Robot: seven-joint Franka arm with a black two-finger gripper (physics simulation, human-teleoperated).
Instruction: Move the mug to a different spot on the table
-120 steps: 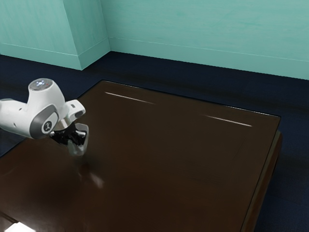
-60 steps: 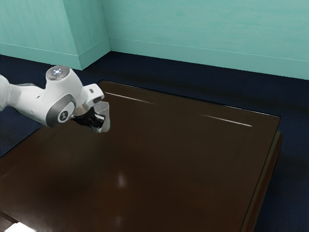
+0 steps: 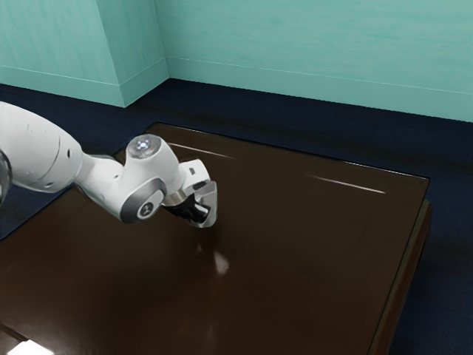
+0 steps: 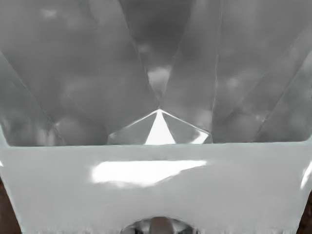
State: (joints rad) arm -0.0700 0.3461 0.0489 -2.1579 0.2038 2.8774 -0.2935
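Now the white arm (image 3: 96,181) comes in from the exterior view's left and reaches out over the dark brown table (image 3: 310,251); at its end the black gripper (image 3: 195,212) is clamped on the mug (image 3: 210,198), with its fingers pinching the mug's wall from two sides; the mug is pale grey and shiny, and it seems to lean a little; it is over the left half of the table in the exterior view, well away from the table's right edge; I cannot tell if its bottom touches the table or hangs just above it; a small bright spot shines on the table near the mug; in the wrist view the mug (image 4: 156,170) is right under the hand, and you can look down inside it, where flat grey sides meet at a bright point; around the table is a dark blue floor (image 3: 295,126), and behind that a green wall (image 3: 295,37).
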